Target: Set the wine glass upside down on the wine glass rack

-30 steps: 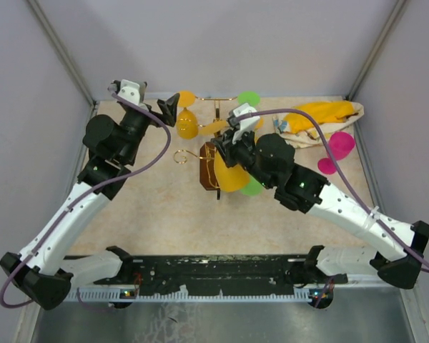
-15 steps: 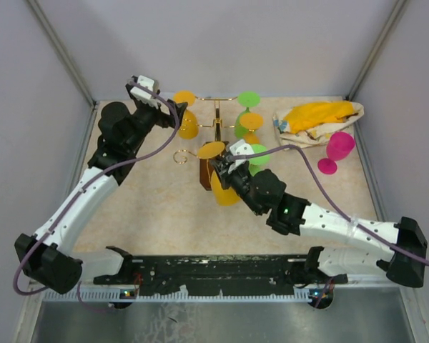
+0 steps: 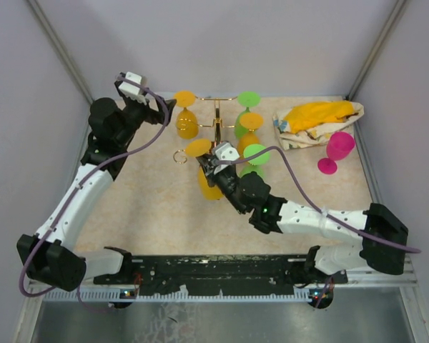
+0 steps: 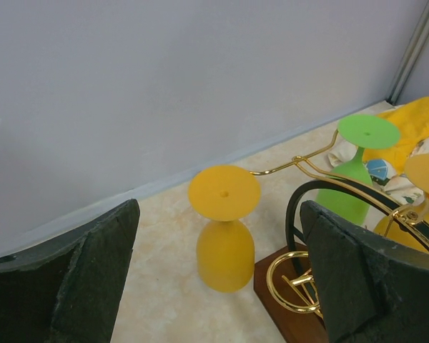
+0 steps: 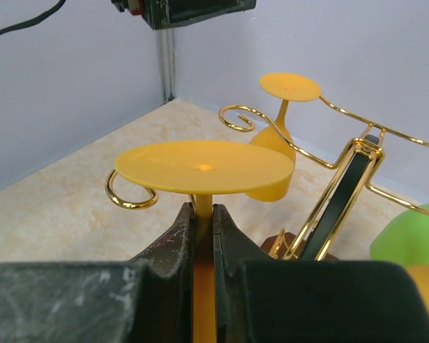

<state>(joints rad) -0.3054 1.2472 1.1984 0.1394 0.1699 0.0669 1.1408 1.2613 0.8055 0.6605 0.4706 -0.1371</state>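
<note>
Around one wine glass rack (image 4: 299, 327), three orange glasses (image 3: 186, 123), two green glasses (image 3: 256, 153) and one pink glass (image 3: 337, 146) are being counted, one orange, the wine glass (image 5: 204, 168), being clamped foot-up by its stem in the right pincer (image 5: 204, 214) beside a curled arm (image 5: 129, 198), the left pincer (image 3: 163, 113) being held gaping, empty

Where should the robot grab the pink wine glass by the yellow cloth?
Probably the thin stem of the pink wine glass, between bowl and foot: it looks like the only part narrow enough for jaws to close around. Come from the near, open side, since the yellow cloth lies just behind it.
</note>
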